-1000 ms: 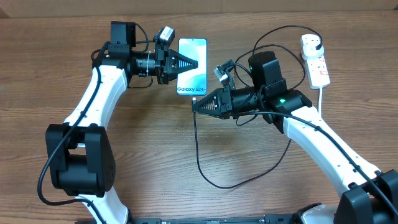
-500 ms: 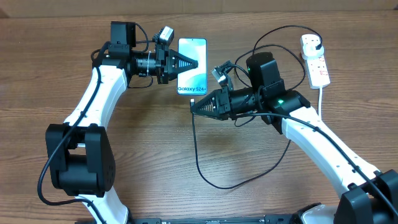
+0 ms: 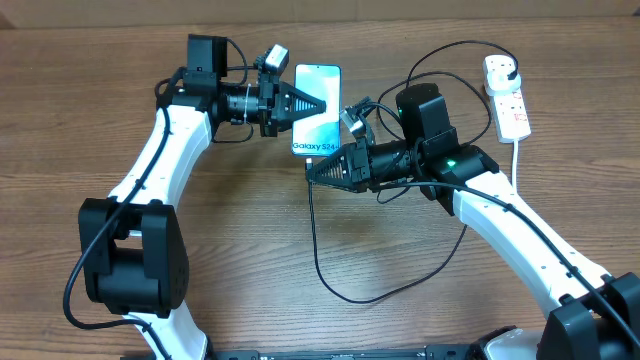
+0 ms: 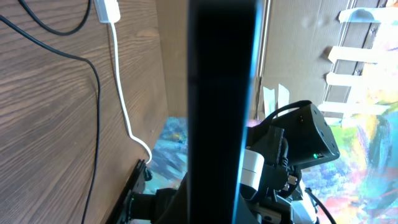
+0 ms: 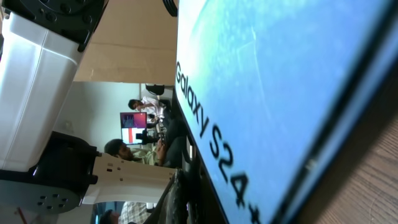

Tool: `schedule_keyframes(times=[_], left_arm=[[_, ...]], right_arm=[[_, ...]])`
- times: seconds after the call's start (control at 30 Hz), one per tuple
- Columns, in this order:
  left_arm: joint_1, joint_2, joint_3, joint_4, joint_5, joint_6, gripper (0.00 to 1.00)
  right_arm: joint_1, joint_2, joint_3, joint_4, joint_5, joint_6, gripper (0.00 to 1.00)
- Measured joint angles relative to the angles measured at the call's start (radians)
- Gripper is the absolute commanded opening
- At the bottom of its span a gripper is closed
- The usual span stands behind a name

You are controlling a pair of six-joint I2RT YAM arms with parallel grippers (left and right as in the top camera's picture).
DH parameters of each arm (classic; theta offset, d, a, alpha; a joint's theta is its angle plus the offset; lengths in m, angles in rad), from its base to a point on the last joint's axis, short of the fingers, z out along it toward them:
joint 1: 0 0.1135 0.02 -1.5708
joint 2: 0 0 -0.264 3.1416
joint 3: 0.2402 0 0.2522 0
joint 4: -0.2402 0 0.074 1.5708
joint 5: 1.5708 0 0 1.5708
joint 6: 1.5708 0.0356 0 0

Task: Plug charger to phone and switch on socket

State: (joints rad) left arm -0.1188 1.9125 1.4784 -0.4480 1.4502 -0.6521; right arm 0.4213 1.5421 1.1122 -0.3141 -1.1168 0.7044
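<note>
The phone [image 3: 318, 112], its blue screen reading "Galaxy S24+", is held off the table by my left gripper [image 3: 321, 105], which is shut on its left edge. In the left wrist view the phone [image 4: 221, 93] shows edge-on as a dark vertical band. My right gripper [image 3: 313, 171] is shut on the connector end of the charger [image 3: 318, 250], right at the phone's bottom edge. In the right wrist view the phone's screen [image 5: 280, 81] takes up about the right half of the frame. The connector itself is hidden. The black cable loops over the table to the plug in the white socket [image 3: 508, 105] at the far right.
The socket's thick white cord [image 3: 517, 152] runs toward the table's near side along the right arm. Cardboard walls stand behind the table. The cable loop [image 3: 370, 297] lies on the wood between both arms.
My left gripper has carried the phone a little to the right and nearer, so its bottom edge now meets the right gripper's tip. The right arm has hardly moved.
</note>
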Motion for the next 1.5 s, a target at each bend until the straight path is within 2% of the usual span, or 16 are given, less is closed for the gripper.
schedule_keyframes(times=[1.5], left_arm=[[0.027, 0.000, 0.000, 0.000, 0.016, -0.022, 0.05]], right_arm=[[-0.002, 0.000, 0.000, 0.014, 0.007, 0.003, 0.04]])
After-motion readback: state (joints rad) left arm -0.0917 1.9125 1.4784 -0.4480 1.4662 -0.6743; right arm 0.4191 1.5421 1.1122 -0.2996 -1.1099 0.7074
